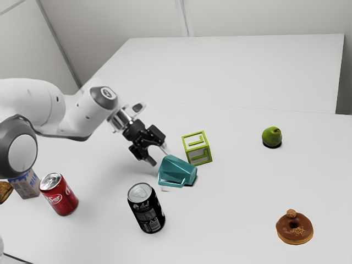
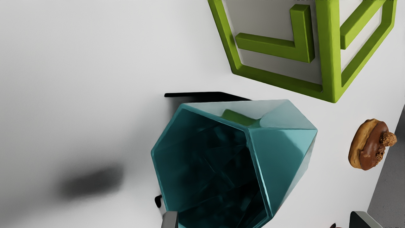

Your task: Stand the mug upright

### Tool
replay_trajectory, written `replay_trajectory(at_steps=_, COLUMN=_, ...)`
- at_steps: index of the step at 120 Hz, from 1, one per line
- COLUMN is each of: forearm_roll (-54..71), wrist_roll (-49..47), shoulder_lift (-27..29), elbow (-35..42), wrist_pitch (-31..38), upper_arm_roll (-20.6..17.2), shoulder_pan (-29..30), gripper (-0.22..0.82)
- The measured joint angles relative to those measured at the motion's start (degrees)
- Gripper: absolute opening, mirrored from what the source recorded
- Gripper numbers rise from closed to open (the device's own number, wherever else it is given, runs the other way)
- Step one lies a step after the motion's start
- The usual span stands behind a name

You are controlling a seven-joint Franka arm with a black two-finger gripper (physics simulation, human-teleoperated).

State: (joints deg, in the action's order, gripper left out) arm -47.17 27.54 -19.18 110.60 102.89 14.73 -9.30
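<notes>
The table (image 1: 236, 198) holds cans (image 1: 146, 212), block (image 1: 199, 151), carton (image 1: 25, 186), fruit (image 1: 271, 136), doughnut (image 1: 284, 230)

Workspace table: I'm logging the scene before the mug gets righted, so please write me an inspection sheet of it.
Surface: white table, dark shadow beside the mug.
Job's thing: teal mug lying on its side, mouth toward the claw.
Clutter: green-framed letter block near the mug; black can and red can, both upright; carton; green fruit; chocolate-topped donut; brown item cut off at the exterior view's left edge.
Claw: open, fingers apart, at the mug's mouth.
Cables: nothing seen.
Surroundings: pale walls.
</notes>
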Motion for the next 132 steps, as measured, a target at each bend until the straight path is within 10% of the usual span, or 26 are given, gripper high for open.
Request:
replay_trajectory(at_steps=46, forearm_roll=-4.4, wrist_roll=3.7, shoulder_lift=0.3, elbow=1.9, wrist_pitch=2.5, upper_arm_roll=-2.6, shoulder_pan=-0.4, gripper=0.56)
replay_trajectory(at_steps=90, forearm_roll=-5.4, wrist_roll=3.0, shoulder_lift=1.0, elbow=1.9, wrist_pitch=3.4, upper_arm_roll=-3.6, shoulder_pan=-0.3, gripper=-0.01)
replay_trajectory(at_steps=132, forearm_roll=-4.6, wrist_roll=-0.5, shoulder_lift=2.1, elbow=1.4, wrist_pitch=3.0, upper_arm_roll=-4.3, shoulder_pan=-0.4, gripper=-0.16)
